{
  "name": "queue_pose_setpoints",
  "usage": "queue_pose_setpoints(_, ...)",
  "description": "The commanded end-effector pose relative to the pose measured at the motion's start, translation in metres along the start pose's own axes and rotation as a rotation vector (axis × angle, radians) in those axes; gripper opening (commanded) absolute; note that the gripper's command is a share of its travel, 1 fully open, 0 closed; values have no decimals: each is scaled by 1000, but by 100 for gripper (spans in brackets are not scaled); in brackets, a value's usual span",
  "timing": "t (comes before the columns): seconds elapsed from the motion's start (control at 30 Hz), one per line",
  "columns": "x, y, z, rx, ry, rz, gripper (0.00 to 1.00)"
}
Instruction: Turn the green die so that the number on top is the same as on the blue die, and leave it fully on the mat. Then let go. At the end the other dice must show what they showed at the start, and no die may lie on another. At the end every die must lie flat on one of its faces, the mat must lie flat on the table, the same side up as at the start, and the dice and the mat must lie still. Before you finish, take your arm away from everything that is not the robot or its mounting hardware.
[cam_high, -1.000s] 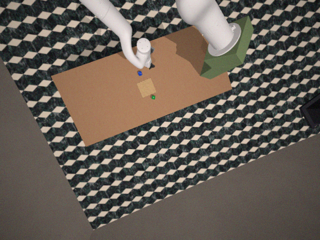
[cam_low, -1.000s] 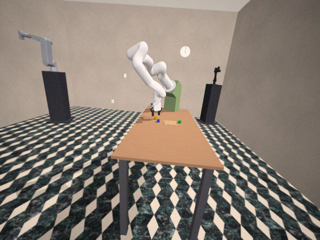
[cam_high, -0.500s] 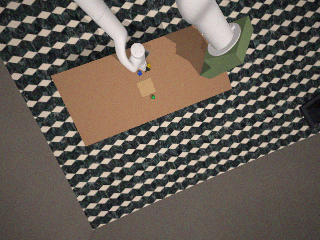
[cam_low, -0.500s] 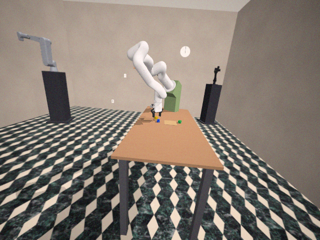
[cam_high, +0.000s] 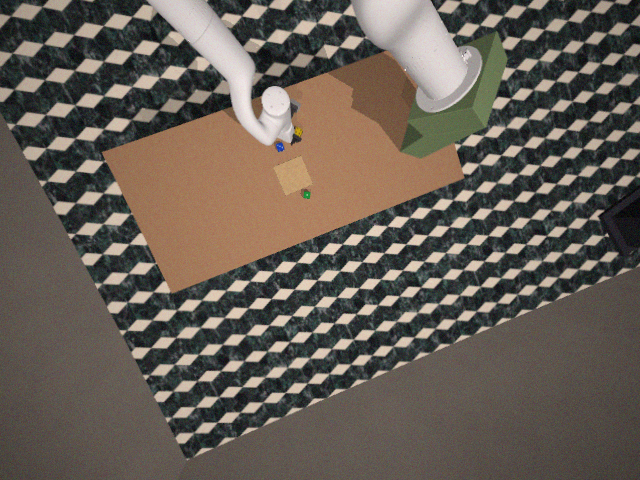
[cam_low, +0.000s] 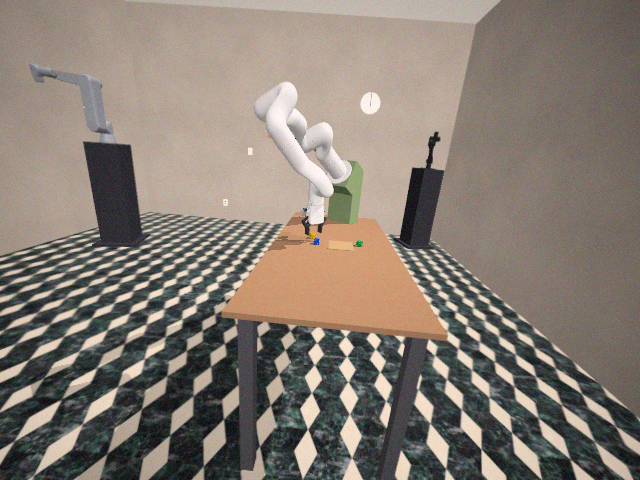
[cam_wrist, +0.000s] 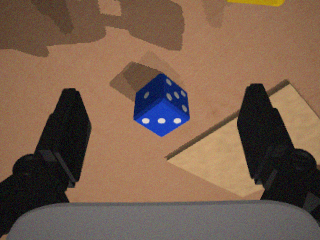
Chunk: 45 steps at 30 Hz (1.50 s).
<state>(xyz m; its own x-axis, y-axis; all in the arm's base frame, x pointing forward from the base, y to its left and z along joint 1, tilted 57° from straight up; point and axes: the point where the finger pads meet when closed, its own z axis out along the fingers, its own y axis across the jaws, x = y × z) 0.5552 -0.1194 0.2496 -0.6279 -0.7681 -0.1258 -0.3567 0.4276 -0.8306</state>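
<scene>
The blue die (cam_high: 280, 147) (cam_low: 316, 241) (cam_wrist: 161, 118) lies flat on the table, off the mat; its bright top shows three pips, with one and five on its visible sides. My gripper (cam_low: 313, 231) (cam_wrist: 162, 105) is open and empty above the table, the blue die between its fingers in the wrist view but lower down. The green die (cam_high: 306, 194) (cam_low: 359, 243) lies beside the tan mat (cam_high: 292, 175) (cam_low: 341, 245) (cam_wrist: 225, 155), off it; its top number is too small to read surely. The yellow die (cam_high: 298, 131) (cam_low: 312, 235) (cam_wrist: 257, 1) is near my fingers, its top unreadable.
The brown table (cam_high: 206, 206) (cam_low: 336, 289) carries all of these things. My arm's green base block (cam_high: 449, 129) (cam_low: 343, 206) stands at one end of the table. Shadows fall on the table near the blue die.
</scene>
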Motion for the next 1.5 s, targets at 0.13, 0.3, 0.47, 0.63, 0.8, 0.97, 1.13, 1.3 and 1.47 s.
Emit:
queue_pose_setpoints(0.13,0,0,0,0,-1,0,100)
queue_pose_setpoints(0.3,0,0,0,0,-1,0,100)
queue_pose_setpoints(0.47,0,0,0,0,-1,0,100)
queue_pose_setpoints(0.63,-1,1,0,0,-1,0,100)
queue_pose_setpoints(0.8,-7,8,0,0,-1,0,100)
queue_pose_setpoints(0.97,-14,18,0,0,-1,0,100)
queue_pose_setpoints(1.13,-33,44,0,0,-1,0,100)
queue_pose_setpoints(1.3,-58,78,0,0,-1,0,100)
queue_pose_setpoints(1.47,-75,101,0,0,-1,0,100)
